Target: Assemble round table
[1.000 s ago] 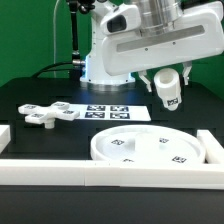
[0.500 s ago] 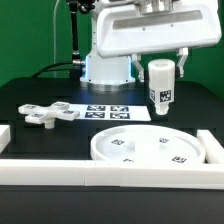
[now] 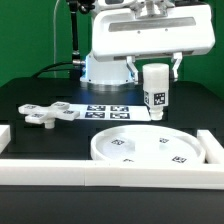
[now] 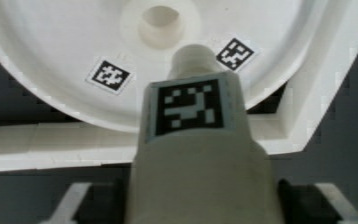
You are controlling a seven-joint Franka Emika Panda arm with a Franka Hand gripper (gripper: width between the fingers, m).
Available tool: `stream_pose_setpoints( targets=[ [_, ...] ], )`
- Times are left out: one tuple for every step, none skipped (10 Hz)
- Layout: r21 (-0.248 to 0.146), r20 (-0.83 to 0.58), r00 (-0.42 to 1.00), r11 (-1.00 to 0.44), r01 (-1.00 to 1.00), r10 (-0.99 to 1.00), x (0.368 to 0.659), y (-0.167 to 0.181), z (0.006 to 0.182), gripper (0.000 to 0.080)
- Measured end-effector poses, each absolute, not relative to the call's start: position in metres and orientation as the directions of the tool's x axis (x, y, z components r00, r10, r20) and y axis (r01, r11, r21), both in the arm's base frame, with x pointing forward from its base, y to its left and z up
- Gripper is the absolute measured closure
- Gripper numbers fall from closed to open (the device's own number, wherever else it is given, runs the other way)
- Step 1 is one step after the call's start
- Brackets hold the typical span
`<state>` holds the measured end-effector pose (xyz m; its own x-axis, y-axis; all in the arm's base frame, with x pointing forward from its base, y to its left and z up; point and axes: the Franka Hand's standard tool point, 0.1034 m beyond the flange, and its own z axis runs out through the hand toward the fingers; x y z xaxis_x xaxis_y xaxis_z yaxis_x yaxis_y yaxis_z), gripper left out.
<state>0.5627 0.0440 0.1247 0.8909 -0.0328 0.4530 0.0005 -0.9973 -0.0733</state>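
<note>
Above the bench, item in hand: short white plastic cylinder leg [image 3: 155, 92] with black-and-white square markers on its side. It is upright and lifted clear of every surface.
Gripper state: my gripper [image 3: 157, 70] is clenched on the leg's upper end, one finger on either side.
Tabletop part: large rimmed round white plastic disc [image 3: 150, 150], lying flat on the black bench [image 3: 30, 95]. It has several small square markers on its face. It sits below and in front of the held leg, not touching it.
Disc centre: round hole [image 4: 158, 16], seen from my wrist. The leg's lower end hangs over the disc's face, between this hole and the rim.
Foot part: white cross-shaped plastic foot piece [image 3: 45, 113], standing on its short peg on the bench toward the exterior view's left, well apart from the disc.
Fixed board: thin flat white marker board [image 3: 108, 110], on the bench behind the disc.
Border: long white rails [image 3: 100, 172], along the front edge and at both sides.
</note>
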Motion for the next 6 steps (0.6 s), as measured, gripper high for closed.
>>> stream_pose_setpoints(
  targets=[
    [-0.066, 0.45, 0.893, -0.998, 0.012, -0.019, 0.563, 0.043, 0.121, 0.0389],
    [-0.058, 0.45, 0.893, -0.998, 0.023, -0.006, 0.566, 0.04, 0.118, 0.0389],
    [-0.055, 0.448, 0.894, -0.998, 0.028, 0.001, 0.568, 0.038, 0.115, 0.0389],
    [-0.051, 0.442, 0.897, -0.998, 0.034, 0.009, 0.568, 0.037, 0.109, 0.0389],
    [-0.049, 0.435, 0.9, -0.998, 0.037, 0.012, 0.567, 0.035, 0.104, 0.0389],
    [-0.048, 0.431, 0.902, -0.998, 0.036, 0.012, 0.566, 0.034, 0.101, 0.0389]
  ],
)
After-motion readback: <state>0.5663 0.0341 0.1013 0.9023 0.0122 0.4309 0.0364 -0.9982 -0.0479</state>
